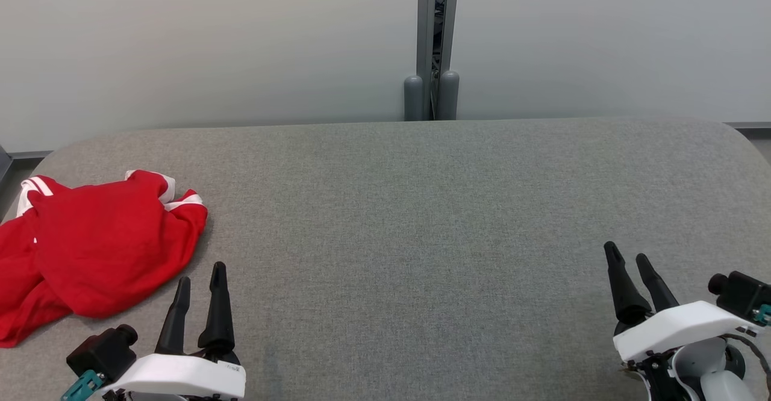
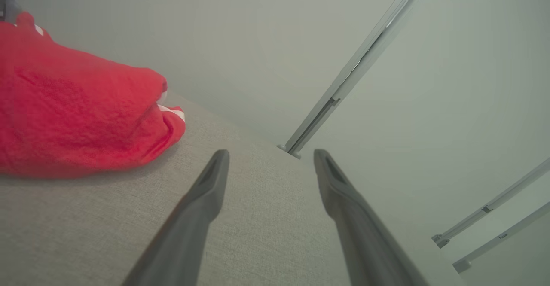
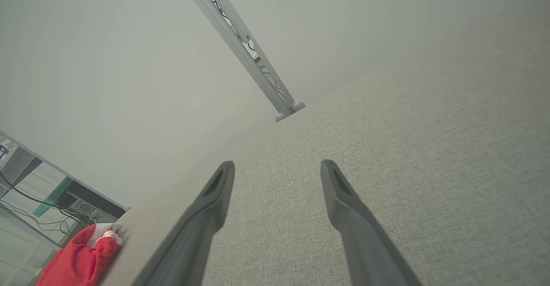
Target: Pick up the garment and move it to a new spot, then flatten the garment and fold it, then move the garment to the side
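Being spread, empty and near the crumpled red cloth garment (image 1: 102,250), the left tool (image 1: 201,273), unlike the far, equally spread right tool (image 1: 626,251), seems better placed for grasping.

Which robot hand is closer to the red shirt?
The left gripper, its dark fingers open just beside the crumpled red garment with white trim. The right gripper sits far across the grey fabric table.

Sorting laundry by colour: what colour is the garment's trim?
White bands on the red garment, clearest in the head view.
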Motion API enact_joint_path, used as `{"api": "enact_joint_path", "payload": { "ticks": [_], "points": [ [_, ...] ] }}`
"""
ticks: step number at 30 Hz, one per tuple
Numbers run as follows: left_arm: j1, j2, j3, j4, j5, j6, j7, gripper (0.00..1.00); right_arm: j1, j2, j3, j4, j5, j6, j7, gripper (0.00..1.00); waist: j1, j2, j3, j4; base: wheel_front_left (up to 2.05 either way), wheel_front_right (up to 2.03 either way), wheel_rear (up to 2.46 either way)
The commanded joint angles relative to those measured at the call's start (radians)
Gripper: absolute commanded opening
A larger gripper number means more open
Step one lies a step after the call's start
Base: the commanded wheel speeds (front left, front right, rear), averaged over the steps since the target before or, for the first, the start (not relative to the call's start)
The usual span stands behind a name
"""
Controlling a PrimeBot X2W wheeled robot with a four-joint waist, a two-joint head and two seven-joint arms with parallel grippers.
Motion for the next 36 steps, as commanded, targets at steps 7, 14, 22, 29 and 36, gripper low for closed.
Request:
{"api": "enact_joint_path", "payload": {
  "ticks": [7, 14, 22, 29, 36],
  "points": [
    [-0.030, 0.018, 0.001, 0.002, 0.106, 0.016, -0.013, 1.00, -0.031, -0.011, 0.031, 0.013, -0.094, 0.001, -0.040, 1.00, 0.0000, 0.0000, -0.003, -0.002, 0.00, 0.00, 0.00],
    [-0.030, 0.025, 0.004, 0.003, 0.186, 0.032, -0.020, 1.00, -0.037, -0.013, 0.057, 0.004, -0.203, 0.001, -0.072, 1.00, 0.0000, 0.0000, -0.006, -0.006, 0.00, 0.00, 0.00],
    [-0.032, 0.034, 0.004, 0.010, 0.271, 0.048, -0.030, 1.00, -0.037, -0.014, 0.080, 0.003, -0.276, 0.001, -0.103, 1.00, 0.0000, 0.0000, -0.010, -0.004, 0.00, 0.00, 0.00],
    [-0.028, 0.043, 0.011, 0.013, 0.326, 0.054, -0.036, 1.00, -0.036, -0.015, 0.099, 0.000, -0.312, 0.002, -0.121, 1.00, 0.0000, 0.0000, -0.014, -0.003, 0.00, 0.00, 0.00],
    [-0.023, 0.054, 0.018, 0.015, 0.379, 0.059, -0.043, 1.00, -0.025, -0.016, 0.109, -0.003, -0.349, 0.002, -0.138, 1.00, 0.0000, 0.0000, -0.019, 0.014, 0.00, 0.00, 0.00]
  ]
}}
